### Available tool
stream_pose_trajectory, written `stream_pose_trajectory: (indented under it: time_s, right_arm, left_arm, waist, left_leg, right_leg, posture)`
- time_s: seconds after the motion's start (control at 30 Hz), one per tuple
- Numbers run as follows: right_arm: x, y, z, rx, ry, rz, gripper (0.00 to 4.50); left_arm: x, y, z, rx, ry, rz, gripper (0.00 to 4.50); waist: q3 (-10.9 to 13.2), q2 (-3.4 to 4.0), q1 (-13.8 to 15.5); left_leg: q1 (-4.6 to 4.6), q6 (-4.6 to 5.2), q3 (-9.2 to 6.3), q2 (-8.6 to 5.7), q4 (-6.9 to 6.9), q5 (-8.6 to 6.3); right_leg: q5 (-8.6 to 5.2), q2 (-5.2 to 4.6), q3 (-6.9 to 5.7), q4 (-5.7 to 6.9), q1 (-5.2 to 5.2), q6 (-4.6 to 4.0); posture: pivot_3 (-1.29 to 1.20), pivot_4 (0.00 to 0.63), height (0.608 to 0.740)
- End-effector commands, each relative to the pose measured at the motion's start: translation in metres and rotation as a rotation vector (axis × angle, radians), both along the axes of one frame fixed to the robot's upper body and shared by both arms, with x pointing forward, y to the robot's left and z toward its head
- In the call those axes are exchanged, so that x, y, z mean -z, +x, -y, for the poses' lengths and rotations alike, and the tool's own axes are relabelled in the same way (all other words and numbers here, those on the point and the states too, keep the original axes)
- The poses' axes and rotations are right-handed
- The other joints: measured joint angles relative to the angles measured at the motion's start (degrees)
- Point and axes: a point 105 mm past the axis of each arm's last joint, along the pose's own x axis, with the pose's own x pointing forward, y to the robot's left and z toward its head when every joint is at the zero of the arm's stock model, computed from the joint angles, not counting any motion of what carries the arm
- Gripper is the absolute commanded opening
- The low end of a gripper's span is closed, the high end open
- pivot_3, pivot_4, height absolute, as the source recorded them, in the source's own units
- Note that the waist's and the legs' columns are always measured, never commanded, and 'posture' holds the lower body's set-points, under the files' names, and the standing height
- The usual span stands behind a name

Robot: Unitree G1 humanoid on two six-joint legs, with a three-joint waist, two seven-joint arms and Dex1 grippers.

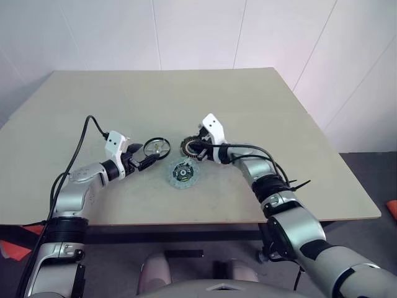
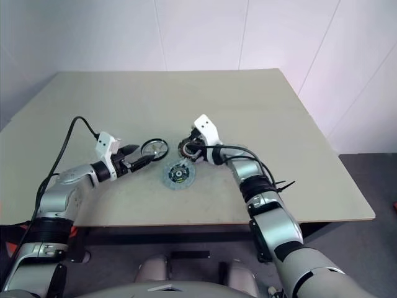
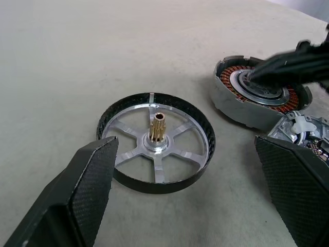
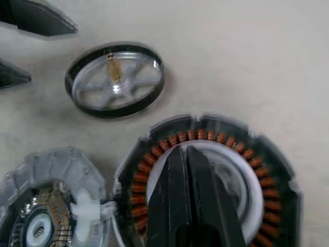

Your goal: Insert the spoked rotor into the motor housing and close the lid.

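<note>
Three round parts are grouped near the middle of the beige table (image 1: 298, 124). The spoked rotor (image 3: 156, 142) is laid flat, open face up, its brass pinion shaft standing upright on the hub. It is framed between the widely spread fingers of the left gripper (image 3: 190, 200), untouched. The motor housing (image 4: 205, 180) is seen just beside it, windings and silver hub upward, possibly tilted slightly. The right gripper (image 4: 187, 159) is pressed together, fingertips set on the hub. The lid (image 1: 183, 173) is laid flat nearer the robot, touching the housing.
</note>
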Motion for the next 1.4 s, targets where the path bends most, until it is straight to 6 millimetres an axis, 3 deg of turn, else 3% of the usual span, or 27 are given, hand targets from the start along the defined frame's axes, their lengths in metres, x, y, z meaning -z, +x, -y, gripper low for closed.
stream_pose_trajectory:
  time_s: [0.03, 0.37, 0.47, 0.7, 0.97, 1.1, 1.4]
  right_arm:
    - [0.003, 0.005, 0.003, 0.034, -0.024, 0.004, 0.05]
    - [-0.055, 0.011, 0.009, -0.008, 0.075, 0.128, 0.05]
    - [-0.054, 0.012, 0.011, 0.001, 0.063, 0.127, 0.05]
    - [-0.026, 0.009, 0.013, 0.023, 0.016, 0.072, 0.05]
    - [-0.049, 0.012, 0.025, 0.044, 0.062, 0.131, 0.05]
    - [-0.055, 0.013, 0.036, 0.071, 0.065, 0.147, 0.05]
    - [-0.057, 0.016, 0.053, 0.133, 0.06, 0.15, 0.05]
  left_arm:
    - [-0.015, 0.004, -0.001, 0.0, 0.006, 0.056, 4.5]
    - [-0.014, 0.004, 0.001, 0.004, 0.001, 0.052, 4.5]
    - [-0.014, 0.005, 0.002, 0.007, -0.001, 0.053, 4.5]
    - [-0.014, 0.006, 0.001, 0.0, -0.001, 0.053, 4.5]
    - [-0.008, 0.011, 0.022, 0.021, -0.009, 0.04, 4.5]
    - [-0.002, 0.024, 0.037, 0.002, 0.005, 0.045, 4.5]
    - [0.009, 0.047, 0.027, -0.116, 0.089, 0.074, 4.5]
  waist:
    - [0.0, 0.0, -0.03]
    - [0.01, -0.01, 0.1]
    - [0.01, -0.01, 0.03]
    - [0.01, -0.01, 0.05]
    - [0.02, -0.01, 0.19]
    - [0.02, -0.02, 0.23]
    - [0.02, -0.02, 0.14]
  left_leg:
    - [0.01, 0.0, 0.0, 0.0, 0.0, 0.0]
    - [-0.04, -0.01, 0.0, 0.02, -0.01, 0.01]
    - [-0.04, -0.01, 0.01, 0.03, -0.03, 0.0]
    - [-0.05, -0.01, 0.01, 0.03, -0.03, 0.0]
    - [-0.07, -0.01, 0.01, 0.01, -0.02, 0.01]
    - [-0.06, -0.02, 0.0, 0.01, -0.02, 0.01]
    - [-0.08, -0.08, 0.0, 0.01, -0.02, 0.05]
  right_leg:
    - [0.0, 0.0, 0.0, 0.0, 0.01, 0.0]
    - [0.0, 0.02, 0.0, 0.0, -0.02, 0.0]
    - [-0.02, 0.03, 0.0, -0.01, -0.04, -0.03]
    - [-0.02, 0.03, 0.0, -0.01, -0.05, -0.03]
    - [-0.02, 0.02, 0.0, -0.02, -0.03, -0.03]
    - [-0.02, 0.02, 0.0, -0.01, -0.02, -0.03]
    - [-0.02, 0.03, 0.0, -0.04, -0.05, -0.02]
  posture:
    - [0.0, 0.0, 0.74]
    - [0.0, 0.0, 0.74]
    - [0.0, 0.0, 0.74]
    - [0.0, 0.0, 0.74]
    - [0.0, 0.0, 0.74]
    - [0.0, 0.0, 0.74]
    - [0.0, 0.0, 0.74]
